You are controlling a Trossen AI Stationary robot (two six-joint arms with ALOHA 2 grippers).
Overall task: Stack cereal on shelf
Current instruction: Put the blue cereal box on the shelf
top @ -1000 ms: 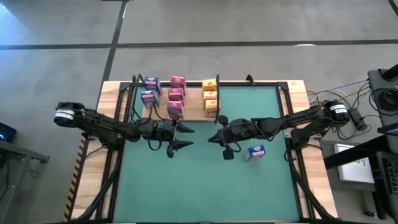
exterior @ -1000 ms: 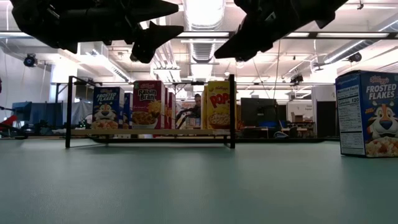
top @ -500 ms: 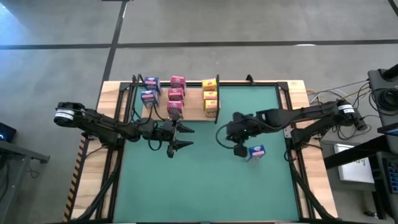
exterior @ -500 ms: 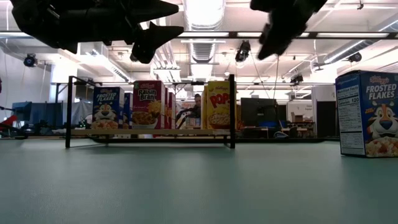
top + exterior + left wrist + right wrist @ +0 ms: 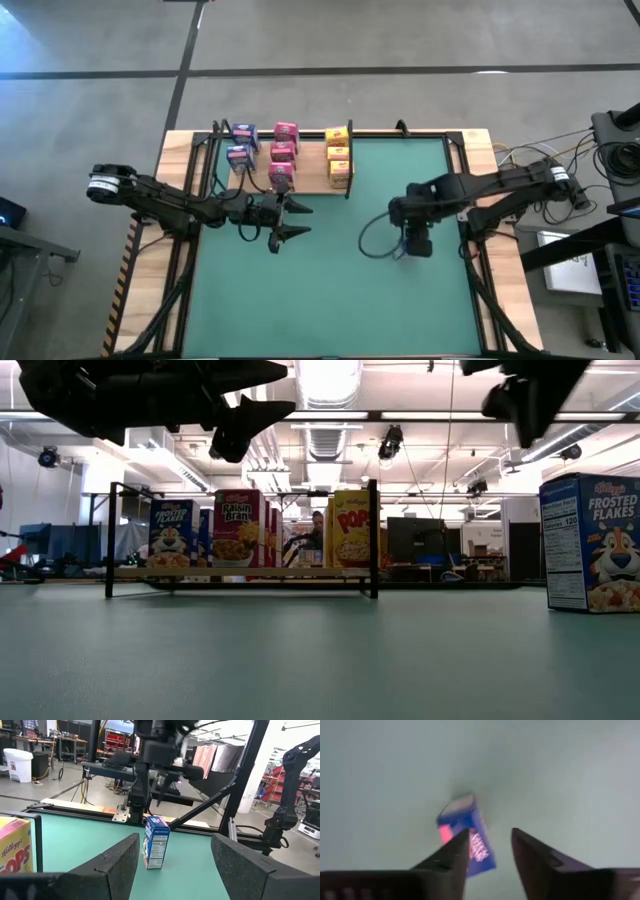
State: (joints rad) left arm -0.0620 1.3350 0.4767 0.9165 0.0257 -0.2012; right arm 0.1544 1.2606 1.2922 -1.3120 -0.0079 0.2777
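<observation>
A blue cereal box (image 5: 589,542) stands upright on the green mat, right of centre; it also shows in the left wrist view (image 5: 156,842). My right gripper (image 5: 491,837) hangs above it, pointing down, its fingers apart and clear of the box. From overhead the right gripper (image 5: 415,243) covers the box. The shelf (image 5: 312,172) sits at the far side with blue (image 5: 240,146), pink (image 5: 283,156) and yellow (image 5: 338,158) cereal boxes standing on its wood panel. My left gripper (image 5: 303,220) waits open and level near the shelf's front.
Black frame posts (image 5: 466,190) line the table's sides, and a cable loop (image 5: 372,240) hangs by the right arm. The near half of the green mat (image 5: 320,300) is bare. A person (image 5: 317,525) sits far behind the shelf.
My right gripper has left the shelf's front and gone toward the table's right edge. It has tipped from near level to pointing steeply down, and now hangs over the blue box, which has stayed upright in place.
</observation>
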